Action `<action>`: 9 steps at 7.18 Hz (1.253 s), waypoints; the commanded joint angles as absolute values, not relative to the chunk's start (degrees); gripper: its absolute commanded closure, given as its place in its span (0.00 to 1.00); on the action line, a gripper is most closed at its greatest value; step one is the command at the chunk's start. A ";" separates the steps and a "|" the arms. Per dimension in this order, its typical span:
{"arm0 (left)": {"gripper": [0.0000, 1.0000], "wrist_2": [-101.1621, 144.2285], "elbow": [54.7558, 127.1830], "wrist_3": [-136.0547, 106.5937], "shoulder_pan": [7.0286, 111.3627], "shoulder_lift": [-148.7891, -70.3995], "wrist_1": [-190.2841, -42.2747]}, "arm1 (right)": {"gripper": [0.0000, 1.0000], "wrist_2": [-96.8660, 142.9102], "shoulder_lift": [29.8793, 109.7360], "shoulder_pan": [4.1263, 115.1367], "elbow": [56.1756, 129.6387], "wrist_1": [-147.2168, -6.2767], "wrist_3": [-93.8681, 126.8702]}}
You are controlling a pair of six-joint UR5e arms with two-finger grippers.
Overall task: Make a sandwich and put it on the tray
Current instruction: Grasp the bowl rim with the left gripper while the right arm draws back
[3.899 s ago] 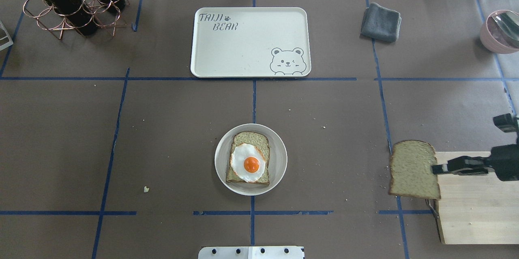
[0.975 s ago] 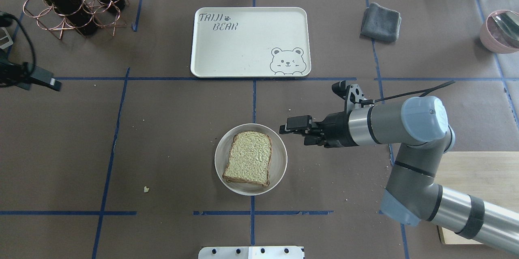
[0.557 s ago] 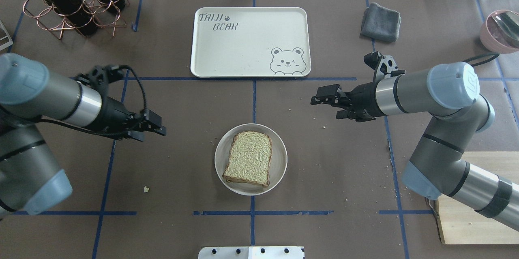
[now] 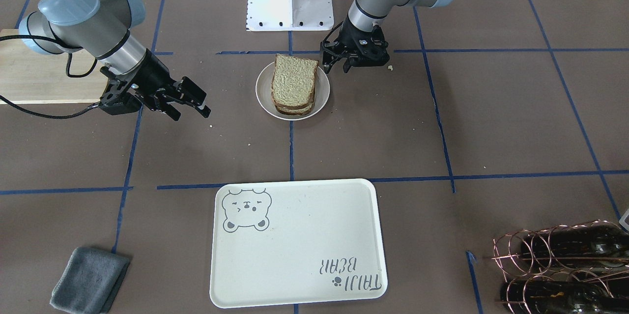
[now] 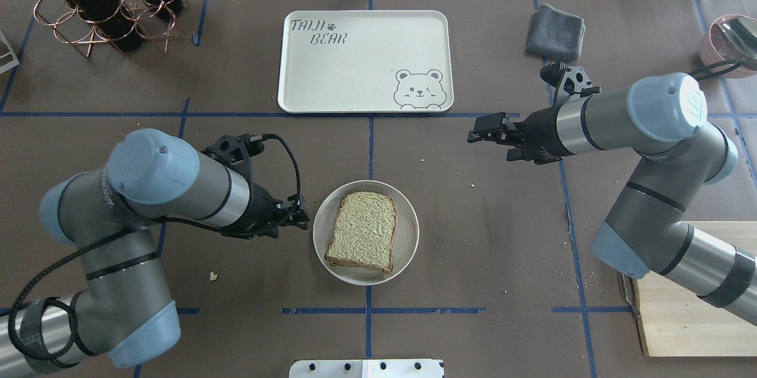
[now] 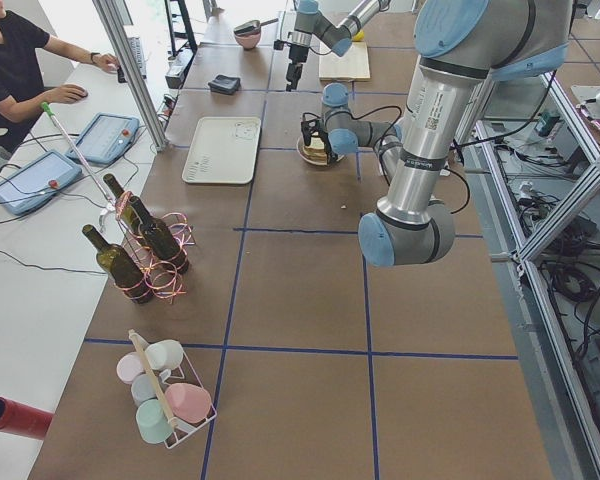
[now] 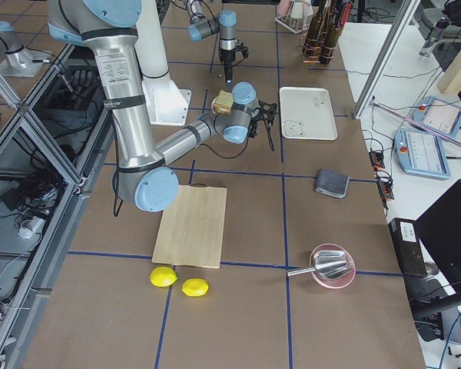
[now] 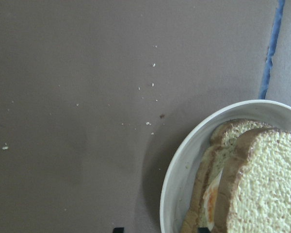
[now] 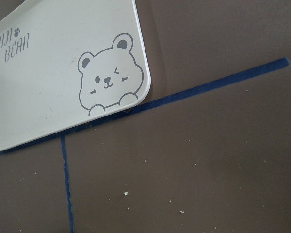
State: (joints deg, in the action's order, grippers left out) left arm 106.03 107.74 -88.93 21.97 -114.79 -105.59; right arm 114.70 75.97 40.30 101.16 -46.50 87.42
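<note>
The sandwich (image 5: 362, 231) sits on the small round plate (image 5: 322, 230) at mid-table, its top slice of bread covering the egg. In the left wrist view the plate's rim (image 8: 184, 160) and the sandwich (image 8: 262, 179) show from the side, with the egg's edge between the slices. My left gripper (image 5: 301, 217) is open, low at the plate's left rim, empty. My right gripper (image 5: 480, 129) hangs open and empty to the plate's far right, near the tray's corner. The cream tray (image 5: 355, 64) with the bear drawing lies bare beyond the plate.
A copper rack of wine bottles (image 5: 100, 5) stands far left. A grey cloth (image 5: 556, 32) lies right of the tray, with a pink bowl (image 5: 727, 47) at the far right edge. A wooden cutting board (image 5: 692, 319) is at near right. A person sits (image 6: 10, 60) beyond the table.
The second slice went from the right gripper onto the egg. The right arm then drew back toward the tray's corner, and the left arm swung in to the plate's left rim.
</note>
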 commanded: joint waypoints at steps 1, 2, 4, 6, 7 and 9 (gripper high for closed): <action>0.48 103.19 107.05 -88.86 19.78 -115.40 -105.12 | 0.00 114.52 76.46 40.34 101.34 -46.49 87.36; 0.51 103.10 106.18 -88.68 19.69 -115.66 -105.20 | 0.00 114.43 76.64 40.34 101.25 -46.49 87.36; 0.52 101.34 103.29 -88.68 19.69 -115.58 -109.40 | 0.00 114.35 77.08 40.34 101.34 -46.49 87.36; 0.53 101.34 101.34 -88.59 19.69 -115.66 -112.23 | 0.00 114.17 77.08 40.34 101.51 -46.41 87.36; 0.54 101.34 100.73 -87.38 19.69 -115.75 -112.32 | 0.00 114.17 77.08 40.25 101.69 -46.49 87.36; 0.56 101.34 100.20 -87.10 19.69 -116.10 -112.41 | 0.00 114.08 77.08 40.25 101.69 -46.49 87.36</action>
